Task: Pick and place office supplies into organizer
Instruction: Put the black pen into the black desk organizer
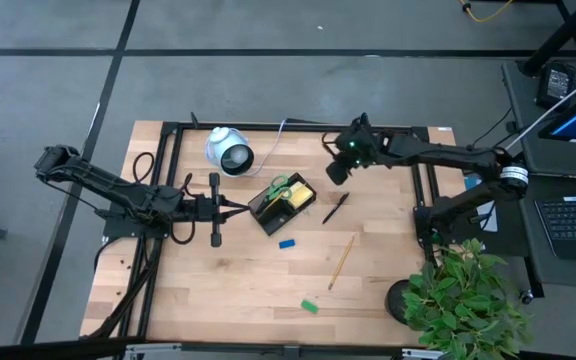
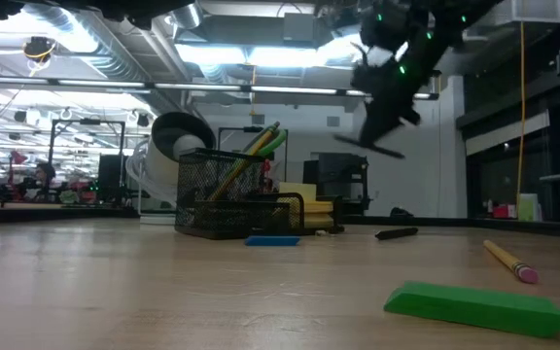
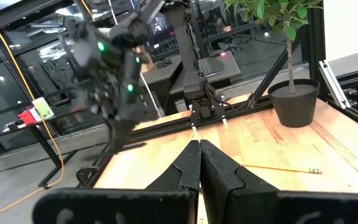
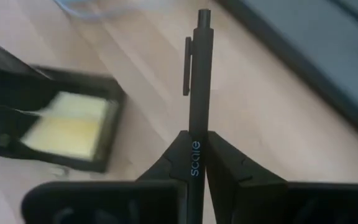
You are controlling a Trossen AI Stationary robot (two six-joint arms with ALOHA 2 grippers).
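Note:
The black mesh organizer [image 1: 281,203] stands mid-table. It holds green-handled scissors [image 1: 281,186], a pencil [image 2: 244,156] and the yellow sticky-note pad [image 4: 73,130]. On the wood lie a black pen [image 1: 334,208], a pencil [image 1: 342,262], a blue block [image 1: 287,243] and a green block [image 1: 310,306]. My right gripper [image 1: 336,168] is raised to the right of and beyond the organizer, shut on a second black pen [image 4: 199,74]. My left gripper [image 1: 236,208] is shut and empty, just left of the organizer. My right gripper pinches the black pen's barrel [image 4: 196,144] between its two fingertips [image 4: 169,158]. The clip end [image 4: 188,62] sticks out past the fingers. The pen [image 2: 367,148] is lifted clear, high above the table, and lies nearly level under the gripper.
A white round device [image 1: 229,152] with a cable sits beyond the organizer on its left. A black frame rail [image 1: 298,127] runs along the table's far edge. A potted plant [image 1: 458,300] stands at the near right corner. Bare wood lies near the front edge.

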